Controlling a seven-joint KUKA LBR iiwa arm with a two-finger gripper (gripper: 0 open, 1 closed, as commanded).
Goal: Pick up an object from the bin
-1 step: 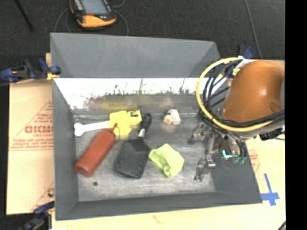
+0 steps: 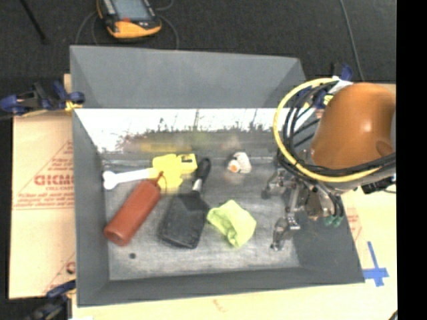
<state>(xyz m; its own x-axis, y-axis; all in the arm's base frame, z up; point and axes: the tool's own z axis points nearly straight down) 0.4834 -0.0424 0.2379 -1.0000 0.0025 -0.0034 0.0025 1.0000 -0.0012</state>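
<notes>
My gripper [image 2: 276, 210] hangs at the right side of the bin, open, with nothing between its fingers. Its fingertips [image 2: 279, 235] sit just above the bin floor. A crumpled lime-green cloth [image 2: 233, 223] lies a short way to its left, apart from it. A small white thing with an orange spot [image 2: 238, 163] rests near the back wall, up and left of the gripper. A black brush-like tool [image 2: 183, 219] with a thin handle lies left of the cloth.
Farther left lie a red cylinder-shaped bottle [image 2: 133, 212], slanting, and a yellow block on a white bone-shaped handle [image 2: 165, 170]. The orange cover and looped cables on the wrist hang over the bin's right wall.
</notes>
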